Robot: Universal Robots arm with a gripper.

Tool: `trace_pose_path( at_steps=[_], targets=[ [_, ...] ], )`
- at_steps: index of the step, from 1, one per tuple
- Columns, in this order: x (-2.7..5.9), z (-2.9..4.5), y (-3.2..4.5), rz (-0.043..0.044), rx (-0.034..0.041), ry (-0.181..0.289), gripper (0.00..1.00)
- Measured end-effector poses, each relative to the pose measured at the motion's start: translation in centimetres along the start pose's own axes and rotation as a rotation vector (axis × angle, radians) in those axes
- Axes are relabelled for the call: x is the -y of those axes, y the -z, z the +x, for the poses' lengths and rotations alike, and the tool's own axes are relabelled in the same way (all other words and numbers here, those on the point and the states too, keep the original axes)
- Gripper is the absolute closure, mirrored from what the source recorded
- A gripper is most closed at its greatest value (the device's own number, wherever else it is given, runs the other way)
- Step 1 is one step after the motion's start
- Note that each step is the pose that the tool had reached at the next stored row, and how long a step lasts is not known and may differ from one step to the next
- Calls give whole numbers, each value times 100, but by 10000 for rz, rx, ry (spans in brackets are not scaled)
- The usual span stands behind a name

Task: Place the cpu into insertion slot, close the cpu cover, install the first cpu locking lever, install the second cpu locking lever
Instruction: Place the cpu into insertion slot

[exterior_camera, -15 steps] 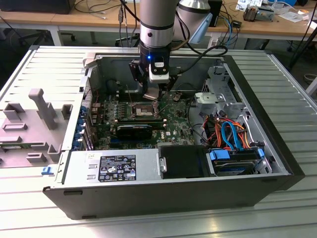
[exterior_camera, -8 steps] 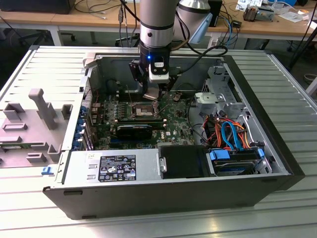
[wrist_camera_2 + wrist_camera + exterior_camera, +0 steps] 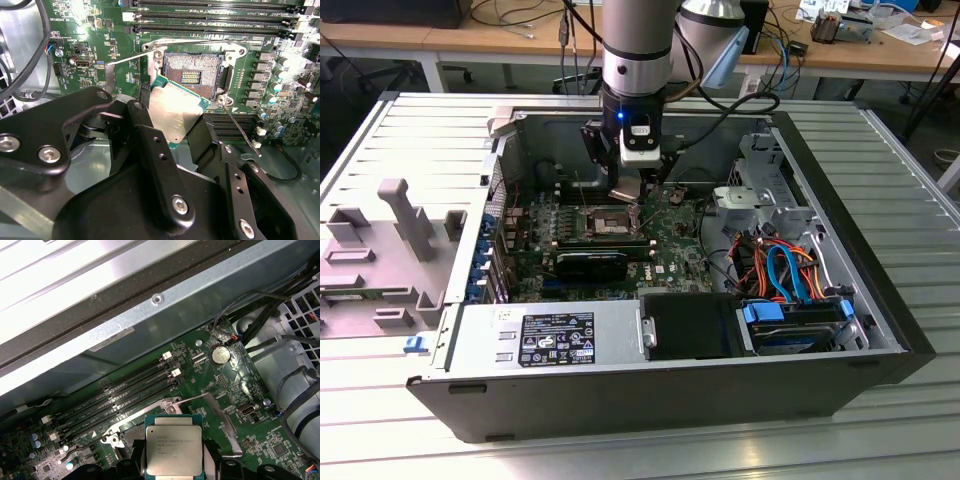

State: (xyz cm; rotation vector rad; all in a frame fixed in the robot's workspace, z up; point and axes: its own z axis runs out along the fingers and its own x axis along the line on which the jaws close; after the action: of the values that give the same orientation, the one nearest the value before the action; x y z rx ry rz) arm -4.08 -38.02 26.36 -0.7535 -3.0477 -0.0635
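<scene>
Near the insertion slot [image 3: 192, 75], the gripper [image 3: 172, 131] clamps the cpu [image 3: 174, 107] edgewise.

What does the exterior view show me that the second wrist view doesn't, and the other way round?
Exterior view: the whole open computer case, the robot arm reaching down into it, the power supply and the blue and orange cables.

Second wrist view: the cpu gripped at a tilt in the tool, not yet seated, and the bare dark centre of the insertion slot.

Both: the green circuit board with the slot's silvery rim.
</scene>
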Motion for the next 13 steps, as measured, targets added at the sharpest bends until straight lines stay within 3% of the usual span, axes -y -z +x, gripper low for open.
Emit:
trace_pose_path(
  at_steps=[13],
  targets=[
    [0, 0, 0, 0, 7, -161, 46]
  ],
)
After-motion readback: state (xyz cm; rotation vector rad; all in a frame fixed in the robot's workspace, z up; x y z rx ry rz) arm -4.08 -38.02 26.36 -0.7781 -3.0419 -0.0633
